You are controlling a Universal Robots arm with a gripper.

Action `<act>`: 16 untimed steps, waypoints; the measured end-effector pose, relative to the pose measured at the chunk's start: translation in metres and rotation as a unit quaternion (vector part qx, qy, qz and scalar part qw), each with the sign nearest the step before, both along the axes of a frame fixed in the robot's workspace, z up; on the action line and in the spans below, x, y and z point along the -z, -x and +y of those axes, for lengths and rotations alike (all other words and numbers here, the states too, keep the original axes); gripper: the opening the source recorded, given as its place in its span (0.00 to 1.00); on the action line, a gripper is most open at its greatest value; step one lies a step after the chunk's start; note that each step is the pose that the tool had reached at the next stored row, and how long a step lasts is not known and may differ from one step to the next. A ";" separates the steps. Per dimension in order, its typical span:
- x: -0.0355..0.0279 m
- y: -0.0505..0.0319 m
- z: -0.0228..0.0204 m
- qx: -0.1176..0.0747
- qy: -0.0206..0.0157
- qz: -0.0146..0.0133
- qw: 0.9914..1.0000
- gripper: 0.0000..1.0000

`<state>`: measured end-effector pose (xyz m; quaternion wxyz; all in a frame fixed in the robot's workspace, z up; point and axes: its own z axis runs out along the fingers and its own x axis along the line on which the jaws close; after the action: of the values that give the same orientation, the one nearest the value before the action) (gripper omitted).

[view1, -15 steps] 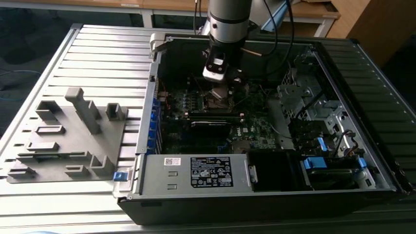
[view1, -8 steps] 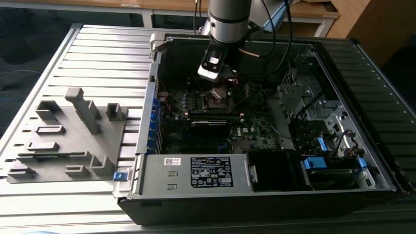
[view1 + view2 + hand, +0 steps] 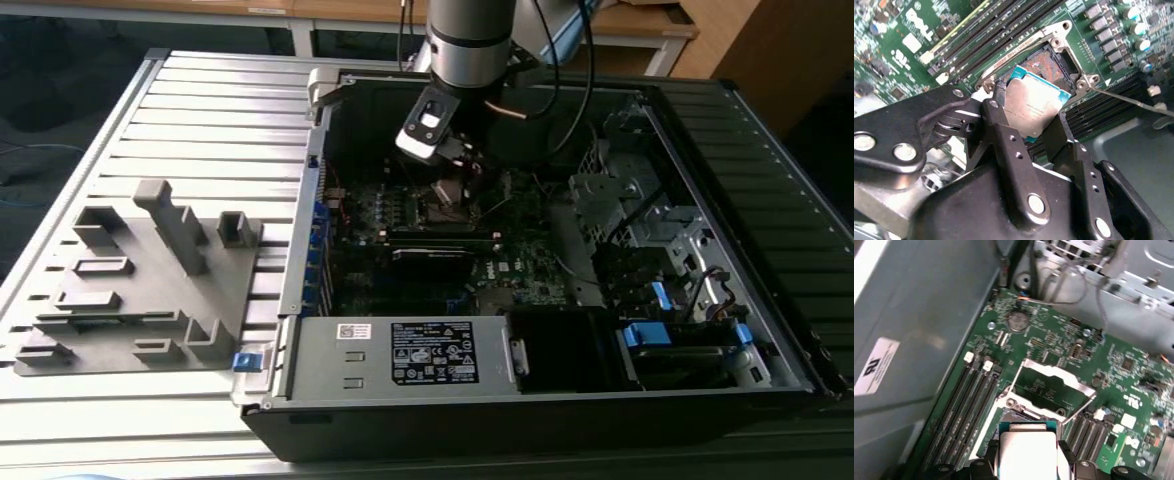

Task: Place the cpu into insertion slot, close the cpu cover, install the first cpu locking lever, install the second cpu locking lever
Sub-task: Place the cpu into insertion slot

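My gripper (image 3: 1029, 119) is shut on the cpu (image 3: 1036, 107), a flat silvery square with a teal edge, gripped by two opposite sides. The chip hangs slightly tilted just over the insertion slot (image 3: 1051, 65), whose coppery contact field shows beyond it. In the first wrist view the cpu (image 3: 1026, 452) sits between the black fingers (image 3: 988, 452), with the slot (image 3: 1016, 416) partly covered by it. The cpu cover (image 3: 1054, 372) stands swung up and open beyond the slot. A thin locking lever (image 3: 1134, 102) sticks out free beside the slot. In the exterior view the gripper (image 3: 451, 185) is down inside the case.
Long black memory slots (image 3: 999, 35) run on both sides of the socket. The open computer case (image 3: 307, 300) lies on a slatted metal table, with a power supply (image 3: 400, 355) at its front. A grey fixture block (image 3: 147, 290) sits at the exterior view's left. Cables hang near the arm.
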<state>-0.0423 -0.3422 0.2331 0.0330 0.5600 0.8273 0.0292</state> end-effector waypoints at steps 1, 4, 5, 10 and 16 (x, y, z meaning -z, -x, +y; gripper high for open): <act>0.0001 0.0000 0.0000 0.010 0.000 0.000 1.000 0.54; 0.0002 0.0000 0.0000 0.037 0.000 0.000 0.999 0.54; 0.0002 0.0000 0.0000 0.046 0.000 0.000 0.999 0.54; 0.0003 0.0000 0.0000 0.063 0.000 0.000 0.998 0.54; 0.0007 0.0000 0.0000 0.098 0.000 0.000 0.995 0.54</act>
<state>-0.0423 -0.3422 0.2324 0.0357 0.6381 0.7687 0.0258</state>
